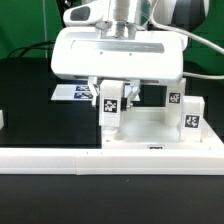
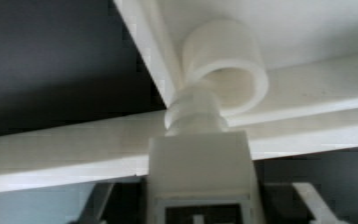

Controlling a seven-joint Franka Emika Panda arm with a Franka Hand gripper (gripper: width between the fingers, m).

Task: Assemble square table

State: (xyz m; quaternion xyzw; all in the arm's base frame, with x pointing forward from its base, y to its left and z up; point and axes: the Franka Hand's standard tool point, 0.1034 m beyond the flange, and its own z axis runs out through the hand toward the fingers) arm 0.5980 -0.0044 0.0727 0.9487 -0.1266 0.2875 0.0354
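The white square table top (image 1: pixel 150 130) lies at the middle right, against the rail. My gripper (image 1: pixel 111 98) hangs over its near left corner, shut on a white tagged leg (image 1: pixel 110 110) held upright. In the wrist view the leg (image 2: pixel 201 165) runs between my fingers and its end meets the round corner socket (image 2: pixel 229 75) of the top (image 2: pixel 309 115); the gripper (image 2: pixel 201 200) sits round the leg's tagged part. Two more tagged legs (image 1: pixel 190 113) stand upright at the top's right side.
The long white L-shaped rail (image 1: pixel 90 157) runs along the front of the black table. The marker board (image 1: pixel 72 92) lies behind my gripper towards the exterior view's left. A small white piece (image 1: pixel 2 118) shows at the exterior view's left edge.
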